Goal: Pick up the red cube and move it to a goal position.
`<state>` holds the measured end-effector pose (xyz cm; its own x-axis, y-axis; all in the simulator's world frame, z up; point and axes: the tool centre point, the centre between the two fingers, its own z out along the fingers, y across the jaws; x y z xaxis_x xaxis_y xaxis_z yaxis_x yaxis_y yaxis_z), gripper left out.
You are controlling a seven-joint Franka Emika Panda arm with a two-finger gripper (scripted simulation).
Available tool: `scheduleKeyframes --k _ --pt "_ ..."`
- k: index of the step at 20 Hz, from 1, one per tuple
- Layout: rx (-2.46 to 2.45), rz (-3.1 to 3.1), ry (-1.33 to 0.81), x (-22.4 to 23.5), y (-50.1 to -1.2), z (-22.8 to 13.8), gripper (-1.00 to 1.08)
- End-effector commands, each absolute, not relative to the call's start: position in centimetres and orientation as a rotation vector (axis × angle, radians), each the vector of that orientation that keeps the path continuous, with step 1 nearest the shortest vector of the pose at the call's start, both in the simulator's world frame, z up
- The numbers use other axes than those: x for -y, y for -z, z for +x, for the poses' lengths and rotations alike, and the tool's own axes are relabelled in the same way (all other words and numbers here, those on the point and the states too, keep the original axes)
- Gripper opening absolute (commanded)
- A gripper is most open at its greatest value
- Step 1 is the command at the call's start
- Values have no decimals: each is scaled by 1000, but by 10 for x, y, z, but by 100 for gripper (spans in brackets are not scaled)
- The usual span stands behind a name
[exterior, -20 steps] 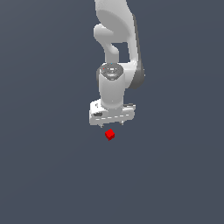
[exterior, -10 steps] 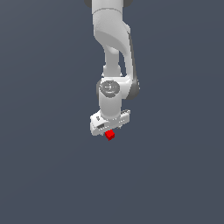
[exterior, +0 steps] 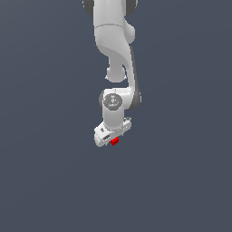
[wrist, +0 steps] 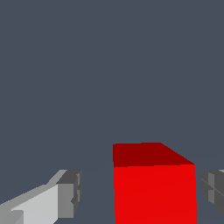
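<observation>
Cube placement comes first: we find the red cube (wrist: pixel 154 183) on the plain grey floor (wrist: pixel 109 65), between the spread fingers (wrist: pixel 70 194) of the gripper (wrist: pixel 142 192), nearer one pad than the other and touched by neither, so nothing is held. To grasp well, we judge we should centre the hand over it before closing squarely on opposite faces. Only the wrist view shows those gaps; the exterior view shows the arm (exterior: pixel 115 54) upright, hiding a little of the cube.
</observation>
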<state>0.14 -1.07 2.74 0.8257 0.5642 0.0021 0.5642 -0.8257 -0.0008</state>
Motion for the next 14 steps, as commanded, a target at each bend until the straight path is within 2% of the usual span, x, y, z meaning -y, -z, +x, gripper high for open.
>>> scheduleKeyframes --k 1,6,7,14 --pt "961 -2990 2 11 -22 2 100" --pt "975 -2986 0 12 -20 2 100" --pt "975 -2986 0 12 -20 2 -100" --pt "975 -2986 0 12 -20 2 -100"
